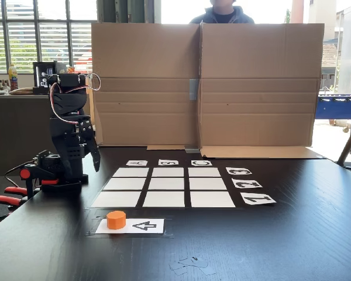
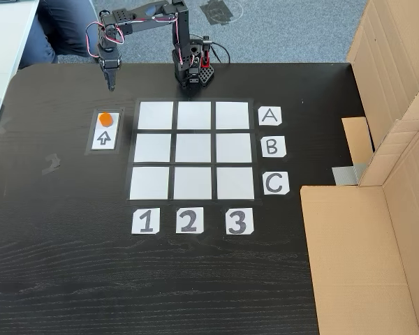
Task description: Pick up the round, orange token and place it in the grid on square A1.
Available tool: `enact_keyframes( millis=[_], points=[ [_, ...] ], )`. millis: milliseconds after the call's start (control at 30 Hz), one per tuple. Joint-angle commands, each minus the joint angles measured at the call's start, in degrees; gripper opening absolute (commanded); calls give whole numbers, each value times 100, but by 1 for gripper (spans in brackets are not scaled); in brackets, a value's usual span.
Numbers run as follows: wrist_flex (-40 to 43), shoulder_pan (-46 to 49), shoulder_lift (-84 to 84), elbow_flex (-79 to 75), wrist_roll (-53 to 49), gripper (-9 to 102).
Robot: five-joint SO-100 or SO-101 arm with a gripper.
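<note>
Hanging tip-down at the left of a fixed view, the end effector (image 1: 96, 159) holds nothing; its jaws are part open. In another fixed view the end effector (image 2: 111, 79) sits at upper left, above and apart from the orange token (image 2: 106, 118). The token (image 1: 116, 219) rests on one end of the white arrow card (image 1: 145, 225), just beside the grid (image 2: 193, 150). Square A1 (image 2: 156, 115) lies bare in the grid's upper left corner there, next to the token. A dark wooden surface (image 2: 70, 279) carries everything; cardboard panels (image 1: 202, 82) stand behind the grid.
</note>
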Motion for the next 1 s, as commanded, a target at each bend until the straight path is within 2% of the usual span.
enact_keyframes(
  millis=[0,267,967],
  points=[
    [26,-149,-325,-501,79,27],
    [18,-475,-1494,-1424,387,31],
    [-9,-1002,-3129,-2364,580,34]
  ],
)
